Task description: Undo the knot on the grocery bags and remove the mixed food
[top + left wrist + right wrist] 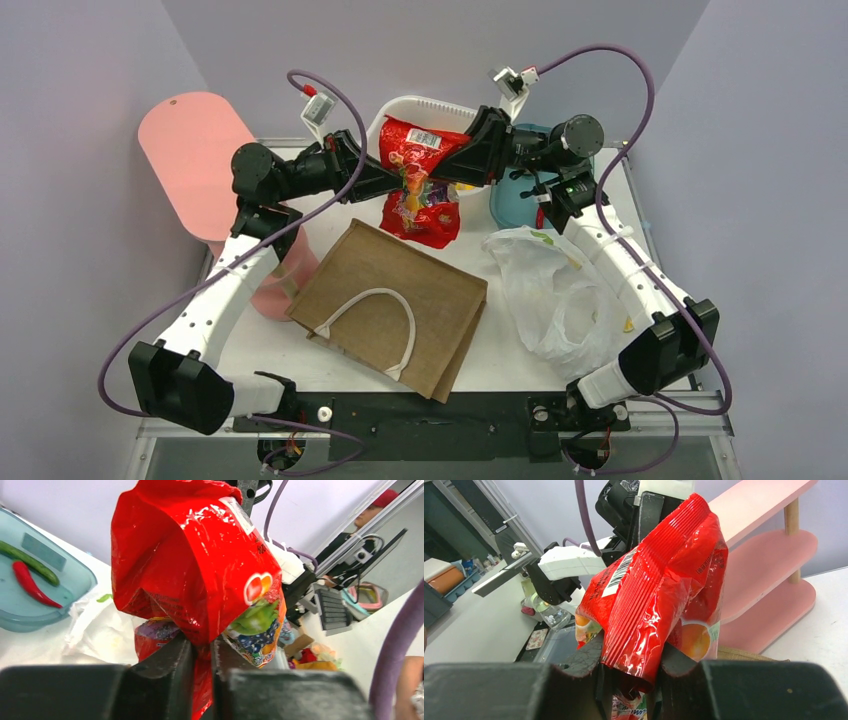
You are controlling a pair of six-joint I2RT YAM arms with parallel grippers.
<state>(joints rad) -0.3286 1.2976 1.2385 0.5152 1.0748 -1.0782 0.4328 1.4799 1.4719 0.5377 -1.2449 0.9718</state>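
One red packet (pixel 405 145) | left wrist alone shows cucumber (pixel 30 562), pepper (pixel 32 585)

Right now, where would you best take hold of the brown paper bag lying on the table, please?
Probably its white loop handle, from straight above with jaws across the strap. The brown paper bag lies flat, so its broad face offers nothing to pinch, while the handle lies in an arc on top.
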